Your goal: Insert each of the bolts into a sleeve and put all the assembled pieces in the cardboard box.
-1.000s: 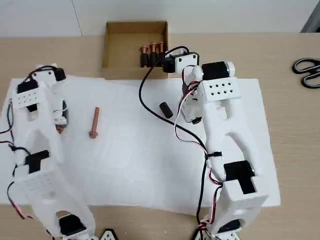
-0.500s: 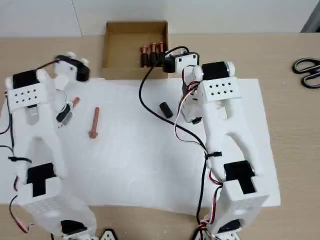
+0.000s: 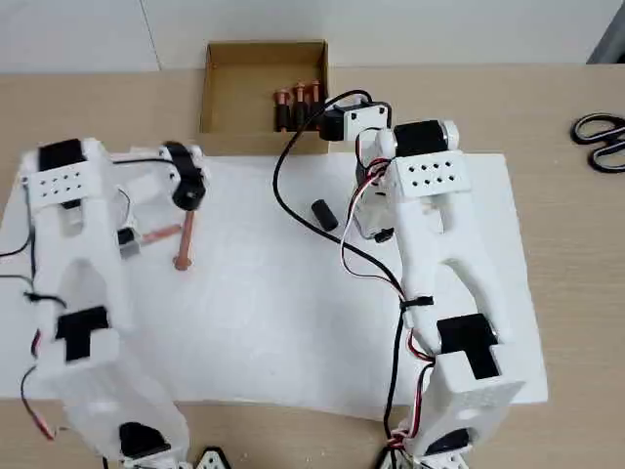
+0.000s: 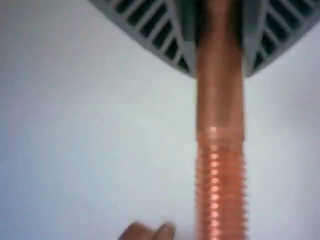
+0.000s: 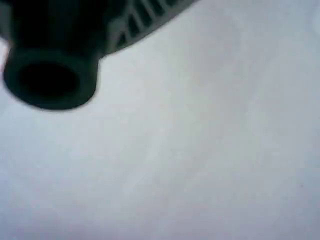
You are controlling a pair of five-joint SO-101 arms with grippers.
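Observation:
My left gripper (image 3: 130, 241) is shut on a copper bolt (image 3: 162, 234), which points across the white sheet toward a loose copper bolt (image 3: 185, 239). In the left wrist view the held bolt (image 4: 220, 135) runs out from between the jaws, thread end outward, and the loose bolt's head (image 4: 148, 231) lies beyond. My right gripper (image 3: 379, 231) hangs low over the sheet, shut on a black sleeve (image 5: 50, 75) whose open end shows. Another black sleeve (image 3: 324, 214) lies loose just left of it. The cardboard box (image 3: 234, 98) at the back holds three assembled pieces (image 3: 297, 106).
The white sheet (image 3: 293, 322) covers the table's middle, with bare room toward the front. Scissors (image 3: 601, 137) lie at the far right edge. A black cable (image 3: 293, 210) loops from the right arm past the loose sleeve.
My left arm has swung from the sheet's left edge toward the middle, carrying its bolt, which now lies close to the loose bolt. The right arm has kept still.

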